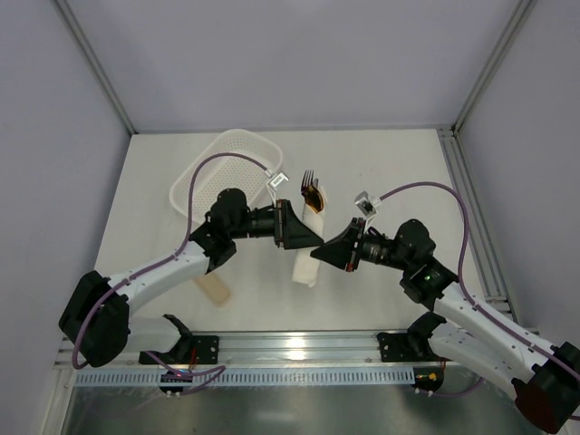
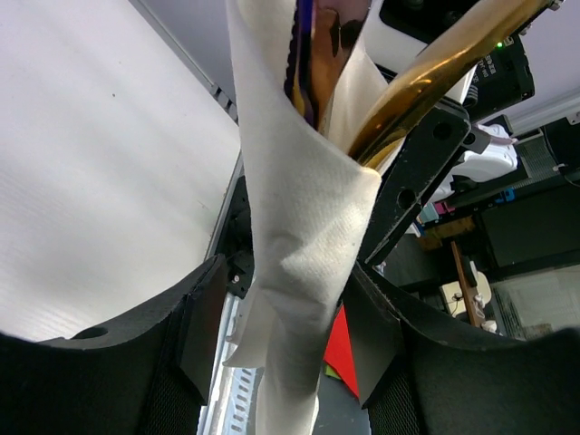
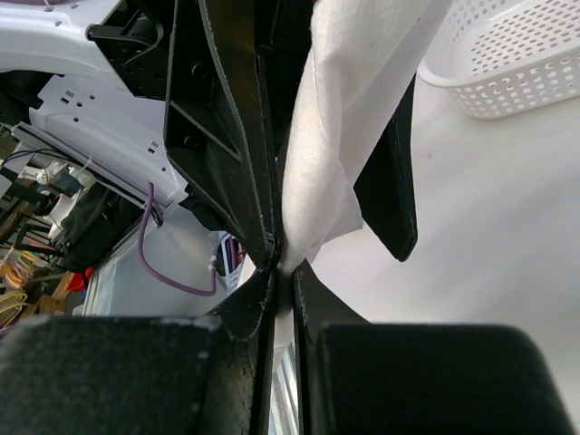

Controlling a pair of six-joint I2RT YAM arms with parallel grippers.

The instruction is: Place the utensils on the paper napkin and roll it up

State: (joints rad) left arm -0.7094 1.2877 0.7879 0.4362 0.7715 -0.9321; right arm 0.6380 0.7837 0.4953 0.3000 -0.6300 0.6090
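**Left:** basket (image 1: 195, 172) at the far left of the desk (image 1: 390, 172); beige slab (image 1: 217, 288) nearer the front, partly under the left arm (image 1: 154, 272).

**Centre:** left tool (image 2: 290, 335), jaws apart, one on each side of the rolled napkin (image 1: 305, 270) with no visible grip. The napkin is held up above mid-desk between both tools, wrapped around the utensils (image 2: 317, 54). The fork (image 1: 310, 178) tines project from its far end. The gold spoon (image 2: 435, 68) bowl emerges from the wrap.

**Right:** right tool (image 3: 283, 272), jaws closed, pinching a fold of the napkin.
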